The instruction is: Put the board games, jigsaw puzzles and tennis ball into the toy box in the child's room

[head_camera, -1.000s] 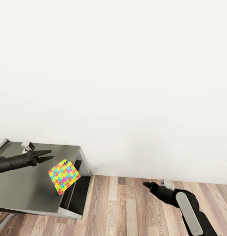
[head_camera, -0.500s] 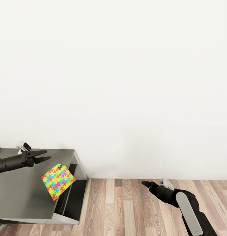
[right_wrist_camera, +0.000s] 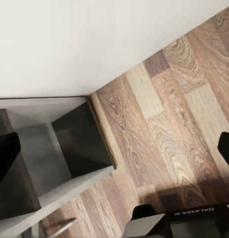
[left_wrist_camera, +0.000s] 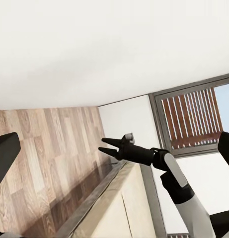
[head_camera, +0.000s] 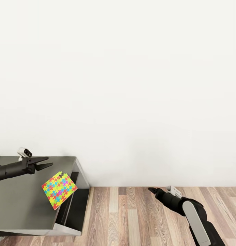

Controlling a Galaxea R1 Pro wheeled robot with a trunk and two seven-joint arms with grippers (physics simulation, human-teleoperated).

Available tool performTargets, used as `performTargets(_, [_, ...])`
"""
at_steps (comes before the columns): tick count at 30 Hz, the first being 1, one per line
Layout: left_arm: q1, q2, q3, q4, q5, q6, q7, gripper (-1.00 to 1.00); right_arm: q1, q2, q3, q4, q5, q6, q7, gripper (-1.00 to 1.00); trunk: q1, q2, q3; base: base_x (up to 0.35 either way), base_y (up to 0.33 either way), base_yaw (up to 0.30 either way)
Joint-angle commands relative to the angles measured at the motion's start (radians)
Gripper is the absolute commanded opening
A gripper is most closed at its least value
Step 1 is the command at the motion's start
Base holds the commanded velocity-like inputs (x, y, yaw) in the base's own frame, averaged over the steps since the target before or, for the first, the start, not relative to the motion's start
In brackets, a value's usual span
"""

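Note:
One jigsaw puzzle (head_camera: 59,189), a flat board of red, yellow, green and blue pieces, lies tilted at the right end of the grey table (head_camera: 19,198) and overhangs its edge. My left gripper (head_camera: 49,161) hovers open above the table, up and to the left of the puzzle and apart from it. Over the wood floor to the right, my right gripper (head_camera: 149,189) points left toward the table and holds nothing. The left wrist view catches that right gripper (left_wrist_camera: 100,145) with its two fingers slightly apart.
A plain white wall (head_camera: 131,85) fills the space behind. Wood-plank floor (head_camera: 131,215) runs right of the table. The table's end has a pale frame around a dark, open inside; the right wrist view looks down on that end (right_wrist_camera: 79,144).
The whole picture shifted a little as the camera moved. Puzzle, table and left gripper keep their places relative to one another. The right arm has barely moved.

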Motion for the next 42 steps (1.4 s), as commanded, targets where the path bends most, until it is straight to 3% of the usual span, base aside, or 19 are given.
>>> performTargets(1, [-0.001, 0.000, -0.001, 0.000, 0.001, 0.011, -0.003, 1.00, -0.001, 0.000, -0.001, -0.002, -0.012, 0.003, -0.009, 1.00, 0.001, -0.002, -0.002, -0.009, 0.006, -0.002])
performTargets(25, [0.002, -0.003, -0.001, 0.001, 0.000, 0.009, -0.002, 1.00, -0.001, 0.002, 0.008, 0.002, -0.015, 0.000, 0.009, 1.00, 0.001, -0.002, -0.002, -0.001, 0.001, 0.000])
performTargets(28, [0.002, -0.002, -0.001, 0.001, 0.000, 0.009, -0.002, 1.00, -0.001, 0.001, 0.005, 0.024, -0.012, -0.002, 0.069, 1.00, 0.001, -0.002, 0.000, 0.000, 0.000, 0.000])
performTargets(30, [0.002, -0.003, -0.001, 0.001, 0.001, 0.008, -0.002, 1.00, -0.001, -0.001, 0.002, 0.043, -0.009, -0.011, 0.154, 1.00, 0.001, -0.002, 0.003, 0.000, 0.000, 0.000])
performTargets(34, [0.002, -0.006, -0.001, 0.001, 0.001, 0.007, -0.002, 1.00, 0.000, -0.002, 0.001, 0.053, -0.003, -0.035, 0.254, 1.00, 0.001, -0.002, 0.009, 0.000, 0.000, 0.000])
performTargets(42, [0.002, -0.005, -0.001, 0.000, 0.000, 0.006, -0.002, 1.00, 0.001, -0.002, 0.000, 0.057, 0.006, -0.049, 0.297, 1.00, 0.001, -0.002, 0.022, 0.000, 0.000, 0.000])
